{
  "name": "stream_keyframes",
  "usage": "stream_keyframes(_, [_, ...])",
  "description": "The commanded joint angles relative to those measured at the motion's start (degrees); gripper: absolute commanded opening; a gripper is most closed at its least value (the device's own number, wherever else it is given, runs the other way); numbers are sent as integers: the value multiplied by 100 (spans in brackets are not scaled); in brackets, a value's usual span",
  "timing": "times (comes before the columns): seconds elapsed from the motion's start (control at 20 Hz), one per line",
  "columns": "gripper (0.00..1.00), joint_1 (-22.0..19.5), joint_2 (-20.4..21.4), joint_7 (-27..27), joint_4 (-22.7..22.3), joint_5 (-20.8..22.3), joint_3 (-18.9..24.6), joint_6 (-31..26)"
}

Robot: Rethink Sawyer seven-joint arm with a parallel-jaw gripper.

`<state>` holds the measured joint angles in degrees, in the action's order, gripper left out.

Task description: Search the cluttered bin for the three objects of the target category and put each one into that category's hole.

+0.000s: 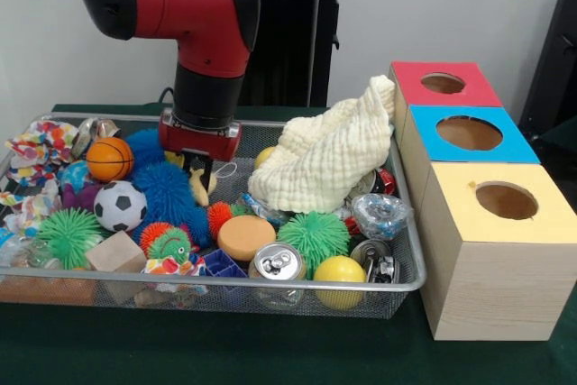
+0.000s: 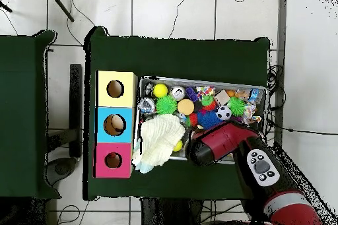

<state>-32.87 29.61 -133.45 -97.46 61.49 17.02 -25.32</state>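
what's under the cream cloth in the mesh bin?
The crumpled cream waffle-weave cloth covers the silver wire-mesh basket's back right corner. A yellow ball and a red can's end peek out at its edges. Anything beneath its middle is hidden.

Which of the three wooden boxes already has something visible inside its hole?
The blue-topped box, the middle one: the overhead view shows a pale object in its hole. The yellow-topped box and red-topped box show only dark holes.

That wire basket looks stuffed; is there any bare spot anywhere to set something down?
In the basket, only a patch at the back middle: balls, cans and a cream cloth fill the rest. Bare green table runs along its front, and behind the coloured boxes in the overhead view.
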Motion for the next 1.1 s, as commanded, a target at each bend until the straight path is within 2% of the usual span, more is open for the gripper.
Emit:
stream_keyframes(0.05, [0, -269, -529, 835, 192, -23, 301, 64])
stream_keyframes(0.15, [0, -292, -423, 720, 84, -99, 311, 141])
stream_keyframes(0.25, [0, -587, -100, 960, -337, -378, 623, 187])
stream_keyframes(0.4, [0, -917, 1002, 1316, -1219, -1119, 1232, -110])
stream_keyframes(0.55, [0, -1040, 1771, 1422, -1648, -1711, 1602, -466])
stream_keyframes(0.65, [0, -1105, 2027, 1407, -1826, -1990, 1780, -595])
stream_keyframes(0.8, [0, -1102, 2227, 1307, -1963, -2174, 1909, -600])
stream_keyframes(1.1, [0, -832, 2711, 952, -2334, -2427, 1857, -590])
